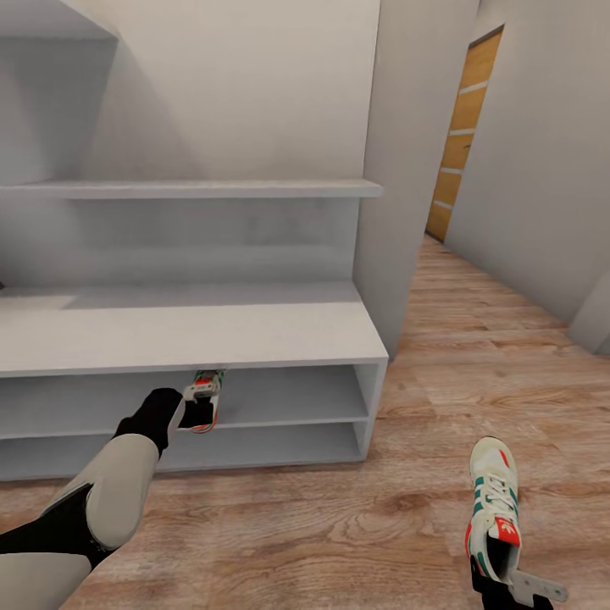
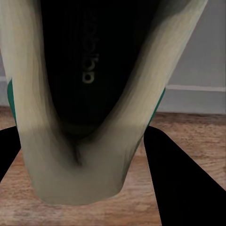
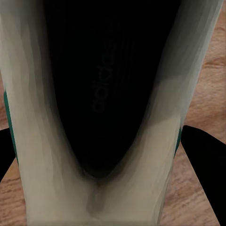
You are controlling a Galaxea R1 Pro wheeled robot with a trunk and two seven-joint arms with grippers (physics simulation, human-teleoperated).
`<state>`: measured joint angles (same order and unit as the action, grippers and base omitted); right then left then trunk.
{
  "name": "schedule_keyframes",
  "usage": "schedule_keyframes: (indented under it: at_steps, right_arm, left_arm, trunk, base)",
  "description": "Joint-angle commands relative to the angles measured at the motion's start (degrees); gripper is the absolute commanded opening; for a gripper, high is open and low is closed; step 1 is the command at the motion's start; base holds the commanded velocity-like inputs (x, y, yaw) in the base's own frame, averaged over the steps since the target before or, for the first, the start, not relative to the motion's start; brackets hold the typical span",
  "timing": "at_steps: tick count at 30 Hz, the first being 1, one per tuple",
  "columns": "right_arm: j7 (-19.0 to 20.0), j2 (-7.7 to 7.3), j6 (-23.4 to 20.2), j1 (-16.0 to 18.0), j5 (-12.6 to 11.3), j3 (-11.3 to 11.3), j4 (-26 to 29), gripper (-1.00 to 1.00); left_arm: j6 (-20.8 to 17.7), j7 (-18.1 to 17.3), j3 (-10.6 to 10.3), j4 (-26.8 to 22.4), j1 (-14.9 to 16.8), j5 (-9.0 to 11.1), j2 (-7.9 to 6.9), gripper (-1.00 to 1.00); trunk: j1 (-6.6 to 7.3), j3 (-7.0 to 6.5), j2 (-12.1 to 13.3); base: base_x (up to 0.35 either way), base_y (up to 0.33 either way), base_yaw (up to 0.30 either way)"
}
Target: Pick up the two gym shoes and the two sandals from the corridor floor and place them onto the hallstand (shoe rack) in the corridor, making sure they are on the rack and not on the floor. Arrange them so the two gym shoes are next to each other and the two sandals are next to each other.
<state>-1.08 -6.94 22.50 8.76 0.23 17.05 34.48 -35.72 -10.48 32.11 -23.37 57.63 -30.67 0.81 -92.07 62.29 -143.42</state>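
Left fingers: the left gripper (image 1: 200,413) is closed on the heel of one gym shoe (image 1: 204,396); in the left wrist view the dark fingers (image 2: 181,181) flank the cream heel (image 2: 75,169) on both sides, pressed against it.
Left shoe position: held at the front edge of the hallstand (image 1: 195,335), at the mouth of its upper low compartment, toe pointing inward under the flat top; whether the sole rests on the compartment shelf cannot be told.
Right fingers: the right gripper (image 1: 508,589) grips the heel of the other gym shoe (image 1: 494,504); the right wrist view shows a dark finger (image 3: 205,174) at each side of the heel (image 3: 94,197), tight to it.
Right shoe position: over the corridor floor (image 1: 356,525), well to the right of the hallstand, toe pointing away from the robot; whether it touches the floor cannot be told.
Hallstand: pale grey, two low open compartments under a flat top, a long shelf (image 1: 191,188) above.
Surroundings: a grey wall corner (image 1: 407,169) stands just right of the hallstand; beyond it the corridor runs to a wooden door (image 1: 462,135).
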Motion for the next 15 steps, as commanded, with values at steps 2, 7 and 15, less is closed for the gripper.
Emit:
schedule_keyframes:
  at_steps: [2,7,15]
  right_arm:
    - [-0.1,0.0,0.2,0.0,0.0,0.0,0.0,-1.0]
    - [-0.1,-0.04,0.2,0.0,0.0,0.0,0.0,-1.0]
    - [-0.1,-0.08,0.2,0.0,0.0,0.0,0.0,-1.0]
  left_arm:
    - [-0.2,-0.6,0.4,-0.2,0.0,-0.6,0.04,-1.0]
    - [-0.1,-0.6,0.4,-0.2,0.0,-0.6,-0.08,-1.0]
    - [-0.1,-0.6,0.4,-0.1,0.0,-0.5,-0.05,-1.0]
  trunk:
    - [0.01,0.07,0.0]
    - [0.01,0.08,0.0]
    - [-0.19,2.18,-0.1]
  base:
    - [0.0,0.0,0.003]
    - [0.0,0.0,0.001]
    - [0.0,0.0,0.0]
